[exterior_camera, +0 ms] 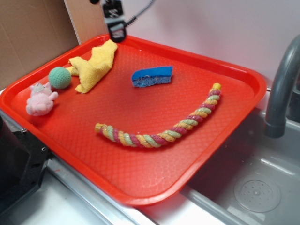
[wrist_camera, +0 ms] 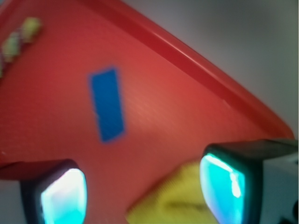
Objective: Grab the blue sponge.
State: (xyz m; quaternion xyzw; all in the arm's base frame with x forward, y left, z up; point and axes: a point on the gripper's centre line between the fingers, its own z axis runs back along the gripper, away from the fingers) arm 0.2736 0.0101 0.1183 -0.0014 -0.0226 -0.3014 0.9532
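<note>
The wrist view is blurred. A red tray (wrist_camera: pixel 187 116) fills most of the picture, its raised rim running diagonally from the top centre down to the right edge. The blue sponge (wrist_camera: pixel 107 104) lies flat on the tray floor, well inside that rim, seen from above as a plain blue oblong. Beyond the sponge, at the upper left corner, the end of a multicoloured rope (wrist_camera: pixel 16 39) shows. The gripper (wrist_camera: pixel 142 189) stands wide apart at the bottom, its glowing cyan pads (wrist_camera: pixel 222 184) empty, and a yellow cloth (wrist_camera: pixel 173 198) lies on the tray between them, on the near side of the sponge.
</note>
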